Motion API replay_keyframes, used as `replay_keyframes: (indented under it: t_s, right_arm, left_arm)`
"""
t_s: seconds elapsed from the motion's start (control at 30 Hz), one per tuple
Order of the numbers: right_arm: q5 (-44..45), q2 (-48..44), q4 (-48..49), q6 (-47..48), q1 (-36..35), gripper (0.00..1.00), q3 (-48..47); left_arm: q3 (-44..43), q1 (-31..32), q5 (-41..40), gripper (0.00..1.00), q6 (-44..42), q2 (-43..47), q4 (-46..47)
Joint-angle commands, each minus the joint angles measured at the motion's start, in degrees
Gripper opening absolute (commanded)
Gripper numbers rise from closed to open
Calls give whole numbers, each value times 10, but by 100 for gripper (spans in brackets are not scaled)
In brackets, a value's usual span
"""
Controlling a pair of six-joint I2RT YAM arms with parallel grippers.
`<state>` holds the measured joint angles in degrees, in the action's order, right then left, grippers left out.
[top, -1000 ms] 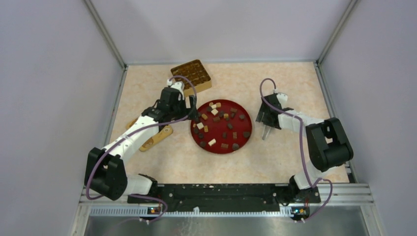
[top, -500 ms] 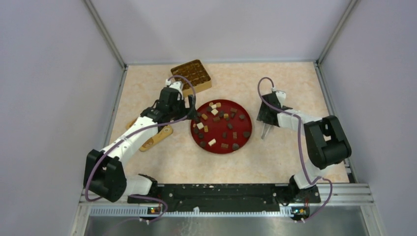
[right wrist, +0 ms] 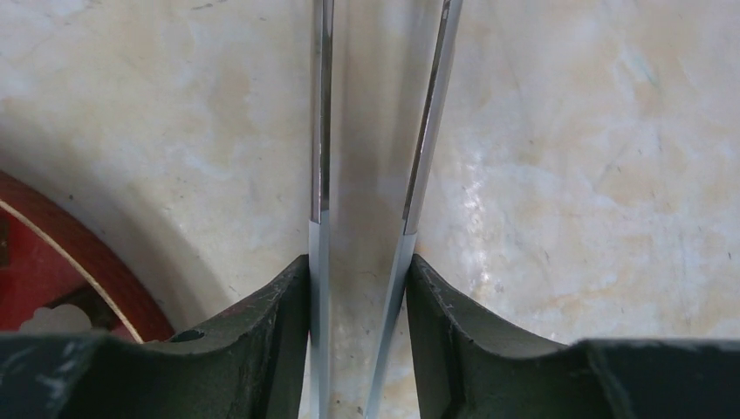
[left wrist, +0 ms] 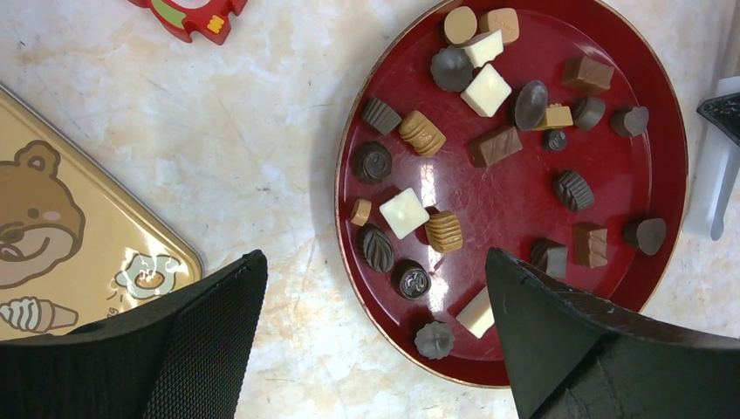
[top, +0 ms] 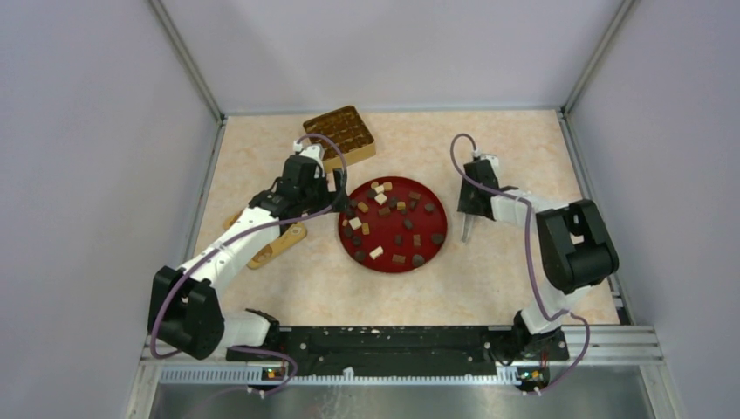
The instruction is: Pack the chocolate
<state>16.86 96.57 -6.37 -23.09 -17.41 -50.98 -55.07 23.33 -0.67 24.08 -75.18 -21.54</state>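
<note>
Right claw [right wrist: 358,262] is clamped on metal tweezers [right wrist: 321,131], tips pointing down just off the red plate's [left wrist: 650,157] right rim. Left claw [left wrist: 373,266] gapes wide over its left rim. Chocolate [left wrist: 486,90] pieces sit scattered on that plate, mid-bench [top: 489,148].

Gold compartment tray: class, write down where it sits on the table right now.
In the top external view, the gold compartment tray lies at the far side of the table, left of centre, just beyond the red plate and apart from it.
</note>
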Motion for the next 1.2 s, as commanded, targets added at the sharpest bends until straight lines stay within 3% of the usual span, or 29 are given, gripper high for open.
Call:
replay_keyframes:
  t_s: [0.0,0.17,0.33,0.47,0.6,0.8,1.1,1.17]
  right_arm:
    - [-77,25,11,106,5,41,-55]
    - [-104,52,-49,158,5,44,-102]
    - [-79,50,-38,114,5,65,-100]
    - [-70,42,-23,75,5,76,-94]
    - [-55,44,-18,53,5,75,-95]
    - [-41,58,-12,53,-3,65,-100]
    - [-7,90,-15,64,-21,63,-109]
    - [-6,95,-15,65,-22,59,-114]
  left_arm:
    - [-5,-2,-8,99,-1,25,4]
    - [-2,-2,-7,99,2,28,4]
    - [-2,-2,-11,99,-2,32,2]
    - [-3,-2,-17,99,-4,32,3]
    - [-5,-2,-14,99,-4,29,2]
    - [-6,-2,-11,99,-1,25,3]
    - [-7,-2,-3,99,0,21,4]
    - [-8,-2,-1,99,0,21,3]
